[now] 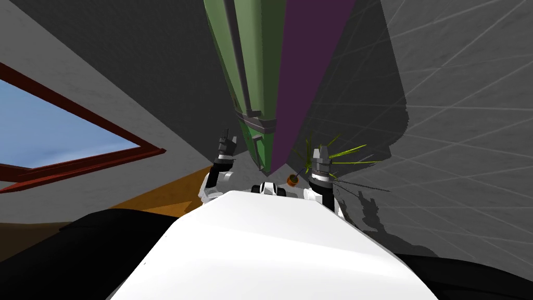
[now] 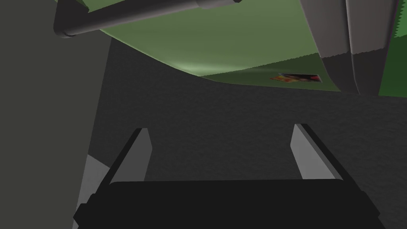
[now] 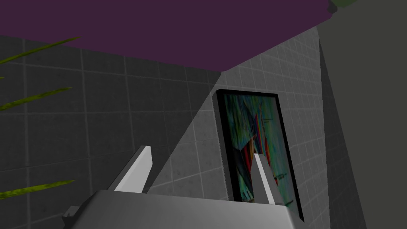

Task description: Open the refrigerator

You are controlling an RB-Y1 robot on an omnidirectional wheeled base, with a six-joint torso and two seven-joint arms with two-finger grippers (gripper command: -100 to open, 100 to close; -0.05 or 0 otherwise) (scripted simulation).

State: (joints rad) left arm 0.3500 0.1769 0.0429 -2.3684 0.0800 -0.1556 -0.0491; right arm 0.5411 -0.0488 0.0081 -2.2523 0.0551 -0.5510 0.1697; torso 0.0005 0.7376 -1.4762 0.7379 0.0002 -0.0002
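While fridge (image 1: 249, 78) is standing dead ahead, green door (image 2: 222, 43) facing me, I'm holding L gripper (image 2: 221, 131) spread wide short of its dark handle (image 2: 131, 14), prob lining up a grab; R gripper (image 3: 202, 153) idling, 2 fingers apart.

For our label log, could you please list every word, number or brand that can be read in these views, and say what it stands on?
No text can be read.
Small red and yellow patch on the green refrigerator door: too blurred to read.
Black-framed colourful picture on the grey tiled wall: no lettering shows.
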